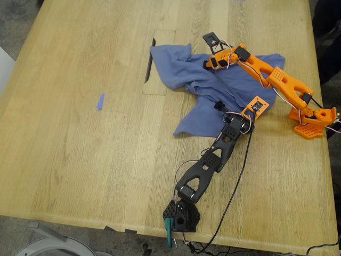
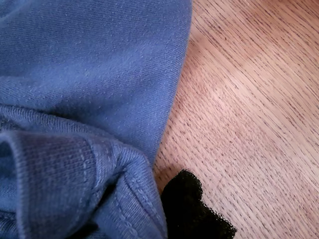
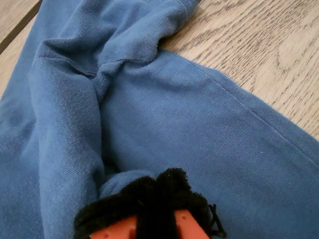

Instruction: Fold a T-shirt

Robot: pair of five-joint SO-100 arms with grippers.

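My first gripper [image 1: 218, 105], on the black jointed plastic arm [image 1: 205, 168], is stretched low and forward; only one black padded fingertip [image 2: 192, 209] shows, so the jaw state is unclear. My second gripper [image 1: 210, 60], on the orange plastic arm [image 1: 279, 80], reaches out low with its padded tips [image 3: 154, 199] together, pinching the periwinkle-blue cotton T-shirt [image 3: 199, 124].

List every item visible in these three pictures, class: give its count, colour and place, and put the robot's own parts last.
Periwinkle-blue cotton T-shirt: one, blue, crumpled, on the table towards the exterior view's right.
Small blue tape scrap: one, blue, on the table, to the exterior view's left of the T-shirt.
Light wooden table: one, pale oak, under everything.
Orange arm: one, orange, reaching in from the exterior view's right.
Black arm: one, black, reaching from the near edge.
My first gripper: black tip on a hem.
My second gripper: orange, black-padded, pressing into the T-shirt.
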